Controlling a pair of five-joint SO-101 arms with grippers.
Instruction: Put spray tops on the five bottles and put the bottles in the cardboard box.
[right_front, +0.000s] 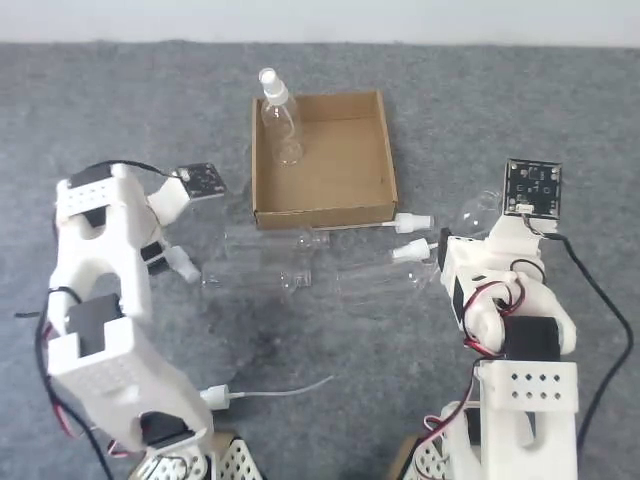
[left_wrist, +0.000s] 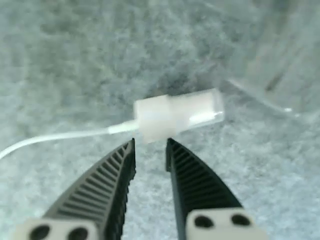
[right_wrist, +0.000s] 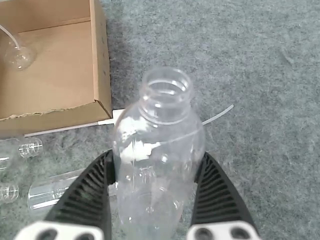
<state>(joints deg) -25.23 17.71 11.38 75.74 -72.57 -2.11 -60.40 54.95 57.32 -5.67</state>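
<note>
My right gripper (right_wrist: 156, 160) is shut on a clear bottle (right_wrist: 160, 125) whose neck has no top; in the high view this bottle (right_front: 480, 210) is held right of the cardboard box (right_front: 385, 170). My left gripper (left_wrist: 150, 145) stands open, its tips just short of a white spray top (left_wrist: 175, 115) with a thin tube, lying on the grey mat. That spray top (right_front: 183, 265) lies left of the loose bottles. One bottle with a spray top on it (right_front: 282, 125) lies along the box's left wall.
Three clear bottles without tops lie on the mat in front of the box (right_front: 265, 240) (right_front: 250, 280) (right_front: 385, 278). Two spray tops (right_front: 415, 222) (right_front: 410, 250) lie near the box's front right corner. Another spray top with a long tube (right_front: 218, 397) lies near the left arm's base.
</note>
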